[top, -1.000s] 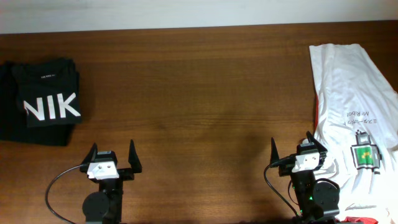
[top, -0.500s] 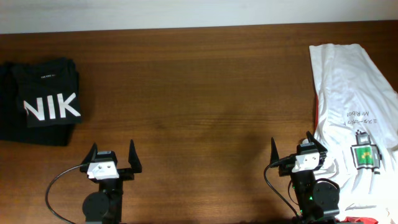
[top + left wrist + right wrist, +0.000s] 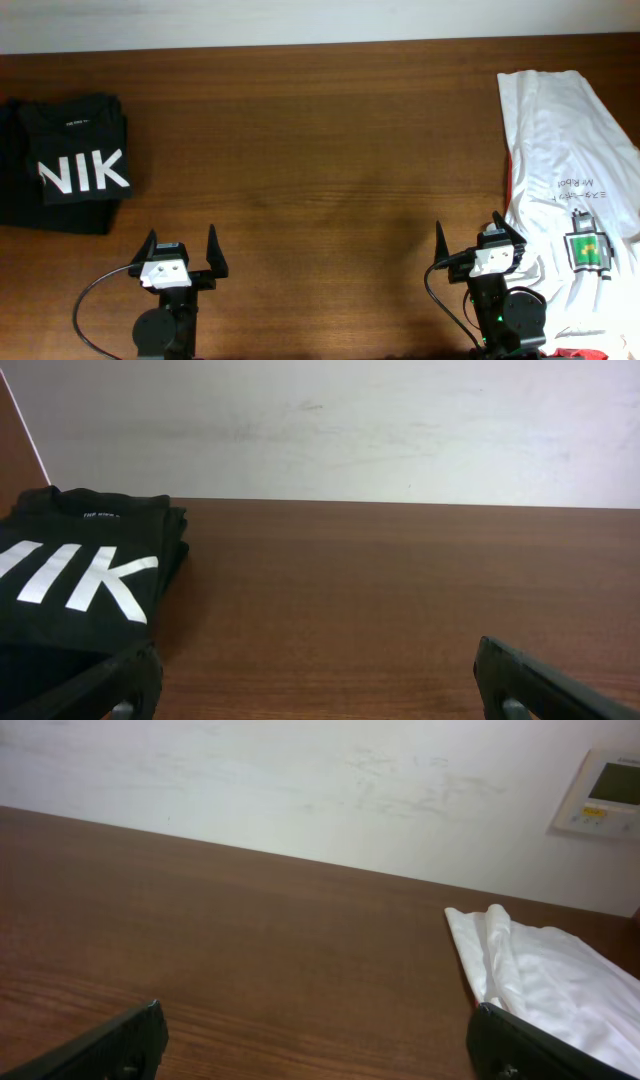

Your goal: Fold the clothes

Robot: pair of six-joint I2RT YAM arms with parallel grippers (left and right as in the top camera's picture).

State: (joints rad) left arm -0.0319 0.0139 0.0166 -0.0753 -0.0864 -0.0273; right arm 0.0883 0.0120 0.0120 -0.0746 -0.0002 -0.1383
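Note:
The black T-shirt (image 3: 70, 160) with white letters "NIK" lies folded in a neat rectangle at the far left of the table. It also shows at the left of the left wrist view (image 3: 75, 585). My left gripper (image 3: 181, 250) is open and empty near the front edge, to the right of and nearer than the shirt. My right gripper (image 3: 470, 240) is open and empty near the front edge at the right. Their open fingers frame bare wood in the left wrist view (image 3: 315, 685) and the right wrist view (image 3: 315, 1040).
A white T-shirt (image 3: 570, 170) with a small green print lies spread at the far right, next to my right gripper, with a red edge beneath it. It shows in the right wrist view (image 3: 540, 975). A wall (image 3: 330, 430) runs behind the wooden table (image 3: 320, 150).

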